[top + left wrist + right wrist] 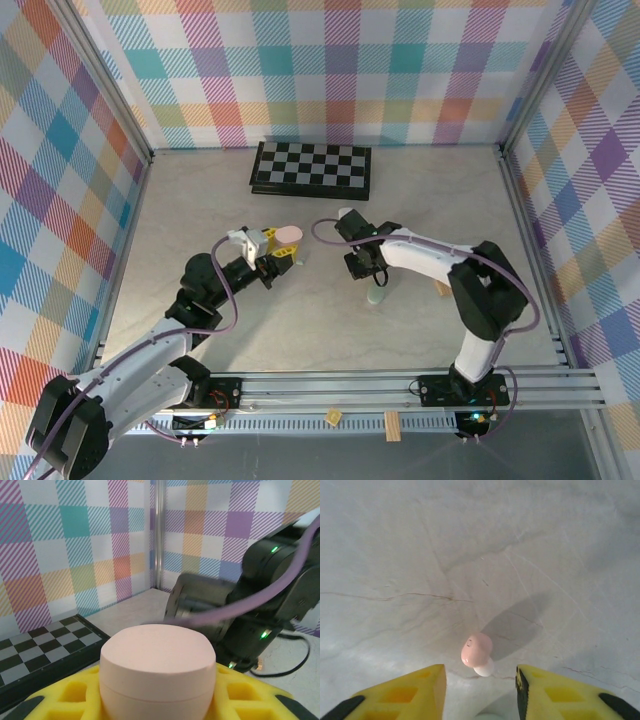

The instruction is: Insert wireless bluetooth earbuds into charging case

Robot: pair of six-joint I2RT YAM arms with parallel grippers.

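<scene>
Two arms are working over a pale, marble-look table [300,330].

Overhead camera: the left gripper [283,246] is closed around a pink case [290,233], one of those rounded pebble things, and holds it out toward the middle of the table. The right gripper [370,278] points down at the surface a bit to the right of that. A pale green lump [375,296] sits right under it, too small from up here to say what it is. A chessboard [312,167] lies at the back by the wall, well apart from both grippers.

Left wrist camera: the case is front and centre, squeezed between that gripper's yellow fingers [242,697], one on each side. Its lid is down, with a seam running round the lower part. Behind it is the right arm [265,595], black with little green lights and a purple cable [280,587] looping off it. The chessboard's corner is off to the left.

Right wrist camera: this pincer's jaws stand well apart with nothing in them. One earbud [476,652], with a pink cap and a white stem, rests on the table. It sits in line with the gap, just ahead of the two yellow tips, and touches neither.
</scene>
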